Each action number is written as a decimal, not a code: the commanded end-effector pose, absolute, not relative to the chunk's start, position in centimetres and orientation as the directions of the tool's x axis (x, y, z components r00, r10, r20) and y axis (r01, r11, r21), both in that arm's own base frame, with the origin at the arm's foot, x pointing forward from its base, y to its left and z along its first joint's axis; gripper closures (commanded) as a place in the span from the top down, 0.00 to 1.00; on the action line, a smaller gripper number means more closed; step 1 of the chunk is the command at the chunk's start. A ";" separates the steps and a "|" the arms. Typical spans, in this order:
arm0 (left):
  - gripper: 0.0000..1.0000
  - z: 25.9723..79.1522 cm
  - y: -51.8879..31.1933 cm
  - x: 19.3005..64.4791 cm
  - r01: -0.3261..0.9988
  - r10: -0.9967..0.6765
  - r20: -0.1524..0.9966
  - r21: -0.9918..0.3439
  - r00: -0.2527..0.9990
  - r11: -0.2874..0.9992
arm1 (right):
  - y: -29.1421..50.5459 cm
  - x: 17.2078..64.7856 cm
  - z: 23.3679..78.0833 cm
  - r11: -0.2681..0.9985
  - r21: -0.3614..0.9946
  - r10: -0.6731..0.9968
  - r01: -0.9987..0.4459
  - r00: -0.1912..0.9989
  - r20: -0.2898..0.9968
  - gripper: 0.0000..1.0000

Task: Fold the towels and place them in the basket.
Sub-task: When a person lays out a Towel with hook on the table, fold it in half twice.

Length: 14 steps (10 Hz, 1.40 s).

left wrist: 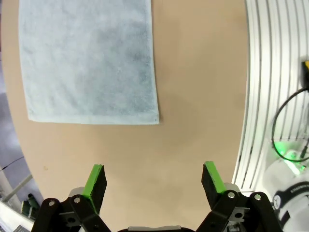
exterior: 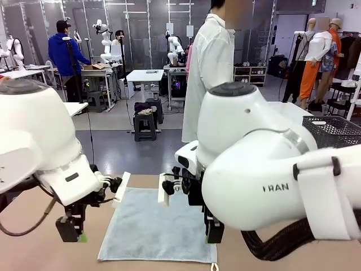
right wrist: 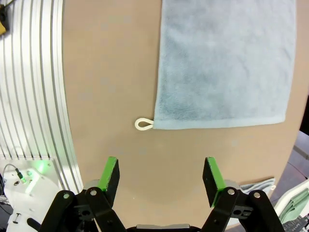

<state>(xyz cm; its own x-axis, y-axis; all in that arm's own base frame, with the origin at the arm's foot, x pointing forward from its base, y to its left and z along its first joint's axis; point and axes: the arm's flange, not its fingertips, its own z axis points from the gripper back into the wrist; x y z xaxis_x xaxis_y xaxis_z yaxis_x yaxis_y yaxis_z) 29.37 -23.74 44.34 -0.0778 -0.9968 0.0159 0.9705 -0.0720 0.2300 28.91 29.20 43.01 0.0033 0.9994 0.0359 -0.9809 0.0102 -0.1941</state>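
**Both grippers released over one flat towel**

Left gripper (exterior: 72,232): jaws spread wide, holding nothing, green pads (left wrist: 96,176) clear of any cloth. Hangs above bare tan table (left wrist: 198,125), fingers pointing down. Ahead of the fingertips in the left wrist view, one light blue-grey towel (left wrist: 89,58), spread flat and unfolded. Sits toward the side of the finger at the picture's left, with the nearest hemmed corner ahead of the gap between the jaws and apart from both pads. Off beyond the other finger, the ribbed aluminium table edge (left wrist: 263,96).

Right gripper (exterior: 213,231): jaws likewise parted, gripping nothing, fingers pointing down. Hovers over bare tabletop just short of the towel's near hem in the right wrist view. Same towel ahead of the fingertips, shifted toward the finger at the picture's right. Small white loop tag (right wrist: 143,124) at the towel's corner, ahead of the finger at the picture's left and not touching it.

From the front, towel flat on the table between the two grippers, reaching neither.

Dark grey lattice basket (exterior: 333,131) well apart from both sets of jaws, beyond the right gripper and behind the right arm; contents not visible. Person in a white coat (exterior: 208,73) standing past the table's far side.
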 end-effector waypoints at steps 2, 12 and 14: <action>1.00 39.2 -24.4 30.2 0.981 -0.995 0.057 0.179 -0.083 -0.072 | 29.4 30.3 39.1 0.066 -0.162 0.997 -0.985 0.058 0.051 0.87; 1.00 34.6 -25.0 33.2 0.992 -0.998 0.023 0.118 -0.050 -0.047 | 28.3 32.1 33.5 0.063 -0.104 0.998 -0.993 0.062 0.008 0.87; 1.00 34.3 -24.5 33.7 0.995 -0.999 0.034 0.097 -0.040 -0.037 | 28.7 32.6 32.9 0.068 -0.069 0.998 -0.995 0.067 0.012 0.87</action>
